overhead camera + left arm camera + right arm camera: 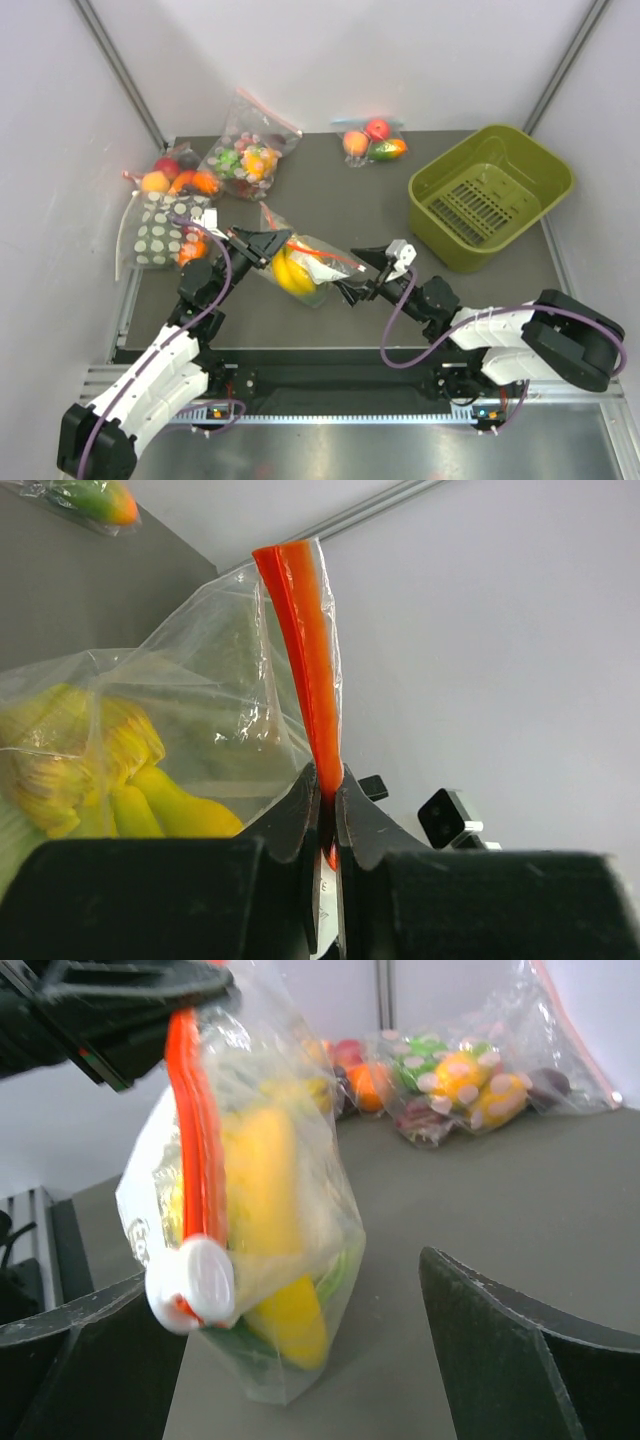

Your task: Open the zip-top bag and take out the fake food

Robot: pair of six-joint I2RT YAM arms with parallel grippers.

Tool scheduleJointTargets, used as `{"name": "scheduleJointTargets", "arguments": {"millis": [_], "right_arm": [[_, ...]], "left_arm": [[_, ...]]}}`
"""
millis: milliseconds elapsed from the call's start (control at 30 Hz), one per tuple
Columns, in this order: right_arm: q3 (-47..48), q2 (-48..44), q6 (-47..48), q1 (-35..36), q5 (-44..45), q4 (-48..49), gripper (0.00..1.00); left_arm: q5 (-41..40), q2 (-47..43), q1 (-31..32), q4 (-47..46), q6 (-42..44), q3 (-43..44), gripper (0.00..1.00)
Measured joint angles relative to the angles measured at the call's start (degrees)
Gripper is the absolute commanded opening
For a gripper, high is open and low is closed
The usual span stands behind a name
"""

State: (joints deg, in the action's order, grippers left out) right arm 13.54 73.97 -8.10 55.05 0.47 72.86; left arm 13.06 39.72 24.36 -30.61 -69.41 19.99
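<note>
Plainly, little of the job is done. Over the dark grey table [330, 195], the clear crinkly plastic zip-top bag [310, 262] is held between the two arms, near the front middle; whether its bottom touches the table I cannot tell. Inside it sit the bunch of bright yellow plastic bananas [289, 272] and, lower down, a pale green leafy lettuce-like head [342, 1260], only partly visible through the film. Both are fully enclosed. The red-orange zip strip [312, 670] runs as one closed band, with no gap along the part that shows. The left gripper [328, 805] is pinched tight partway along that strip. The right gripper [285, 1275] stands wide, a finger on either side of the bag, gripping nothing, with the small white plastic slider [195, 1282] close to one finger. By my reading nearly everything remains: catching the slider, running it along the strip, then drawing out the food.
</note>
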Motion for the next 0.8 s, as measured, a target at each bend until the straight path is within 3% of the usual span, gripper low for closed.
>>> {"name": "scheduleJointTargets", "arguments": {"millis": [233,300,333,433,467,533,633,733,767,800], "right_arm": [[0.0,-2.7,0.0,0.3,-2.2,0.6,0.78],[0.0,-2.6,-0.1,0.3,-2.8,0.8,0.69],[0.1,-2.4,-0.1,0.3,-3.2,0.9,0.56],[0.1,-1.9,-0.6,0.4,-3.9,0.8,0.35],[0.1,-1.9,-0.6,0.4,-4.1,0.8,0.20],[0.1,-1.9,-0.9,0.4,-4.7,0.9,0.08],[0.4,-2.4,-1.1,0.5,-5.2,0.7,0.01],[0.4,-4.1,-1.2,0.5,-5.5,0.1,0.00],[0.4,-5.0,-1.2,0.5,-5.4,-0.1,0.00],[0.4,-6.2,-1.2,0.5,-5.1,-0.4,0.00]], "left_arm": [[0.5,-0.2,0.0,-1.2,-2.0,-1.0,0.00],[0.7,-0.3,0.0,-1.4,-2.5,-1.1,0.00],[1.0,-0.3,0.0,-1.6,-2.7,-1.1,0.00],[1.3,-0.3,0.1,-1.9,-3.0,-1.1,0.00],[1.5,-0.3,0.1,-1.9,-3.0,-1.1,0.00],[1.8,-0.3,0.1,-2.1,-3.1,-1.3,0.00],[2.4,-0.8,0.2,-1.9,-3.1,-2.4,0.00],[2.8,-1.7,0.3,-0.5,-1.9,-2.9,0.25],[2.8,-2.2,0.3,0.4,-0.7,-2.9,0.42],[2.9,-2.8,0.3,1.4,0.8,-2.8,0.48]]}}
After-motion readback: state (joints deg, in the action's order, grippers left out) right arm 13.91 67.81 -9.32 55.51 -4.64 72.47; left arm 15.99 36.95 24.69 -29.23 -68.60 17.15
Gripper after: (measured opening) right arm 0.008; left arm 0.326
